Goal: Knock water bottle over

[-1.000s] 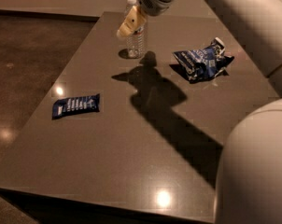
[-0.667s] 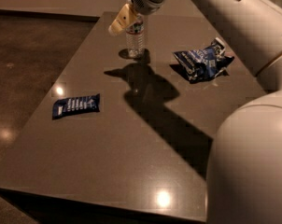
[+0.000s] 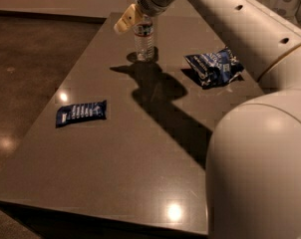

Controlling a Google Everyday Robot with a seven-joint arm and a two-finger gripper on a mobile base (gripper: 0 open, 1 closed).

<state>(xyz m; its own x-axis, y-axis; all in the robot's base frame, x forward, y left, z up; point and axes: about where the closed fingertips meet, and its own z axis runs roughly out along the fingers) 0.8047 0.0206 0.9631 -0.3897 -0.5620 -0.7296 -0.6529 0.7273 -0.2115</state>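
Fingers of pale cream show as one blunt wedge seen edge-on, though they are wide open and holding nothing. That puts the gripper above the far part of the counter, level with the top of the water bottle and on the side towards the counter's left edge. The wrist covers the bottle's cap from this view (whether anything actually touches the bottle I cannot tell).

The water bottle stands upright on its base, closer to the far edge than to the near one, and somewhat closer to the left edge than to the right. Its ribbed clear body and thin label band are visible below the wrist.

The white arm reaches in from the right, passing high over the far right corner, and a large rounded part of the robot fills the area over the near right corner. The arm's dark shadow runs across the counter from the foot of the bottle towards the near right.

A crumpled dark blue snack bag lies near the right edge, well apart from the bottle. A flat dark blue packet with white print lies near the left edge, about midway along it.
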